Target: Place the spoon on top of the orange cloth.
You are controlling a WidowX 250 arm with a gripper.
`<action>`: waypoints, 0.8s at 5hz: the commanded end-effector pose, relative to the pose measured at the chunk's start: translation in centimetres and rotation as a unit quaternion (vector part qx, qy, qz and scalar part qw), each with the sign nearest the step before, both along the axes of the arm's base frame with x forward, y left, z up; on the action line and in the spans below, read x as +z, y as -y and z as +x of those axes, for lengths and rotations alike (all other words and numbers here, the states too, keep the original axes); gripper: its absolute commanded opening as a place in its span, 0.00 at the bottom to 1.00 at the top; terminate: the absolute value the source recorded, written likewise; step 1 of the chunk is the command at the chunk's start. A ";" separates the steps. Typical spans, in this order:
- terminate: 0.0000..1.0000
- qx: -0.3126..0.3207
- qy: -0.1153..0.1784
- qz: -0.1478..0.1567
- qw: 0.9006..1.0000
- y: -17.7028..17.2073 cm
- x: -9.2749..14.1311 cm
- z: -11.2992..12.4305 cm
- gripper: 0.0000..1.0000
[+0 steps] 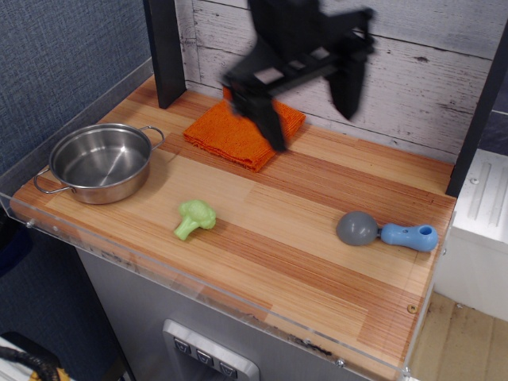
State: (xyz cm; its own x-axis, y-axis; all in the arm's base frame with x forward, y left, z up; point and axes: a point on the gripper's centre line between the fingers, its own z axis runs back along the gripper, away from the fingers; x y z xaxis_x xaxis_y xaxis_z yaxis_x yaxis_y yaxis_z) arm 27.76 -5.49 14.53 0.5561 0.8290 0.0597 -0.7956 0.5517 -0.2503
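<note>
The spoon [386, 232] lies flat on the wooden table at the right, its dark-grey bowl to the left and its light-blue handle pointing right. The orange cloth [235, 131] lies folded at the back centre. My gripper [312, 117] hangs blurred above the table, just right of the cloth. Its two black fingers are spread wide apart and hold nothing. One finger [271, 123] overlaps the cloth's right edge in the picture. The spoon is well to the gripper's front right.
A steel pot [101, 162] stands at the left. A green broccoli toy [194, 218] lies near the front centre. A black post [164, 51] stands at the back left. A clear plastic rim [198, 284] runs along the table's front edge. A plank wall backs the table.
</note>
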 end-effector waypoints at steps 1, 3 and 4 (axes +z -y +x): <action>0.00 0.111 0.024 -0.108 0.988 4.5 -1.3 3.4 1.00; 0.00 0.126 0.008 -0.119 0.985 4.8 -5.8 4.5 1.00; 0.00 0.130 0.008 -0.106 0.986 4.8 -7.4 4.6 1.00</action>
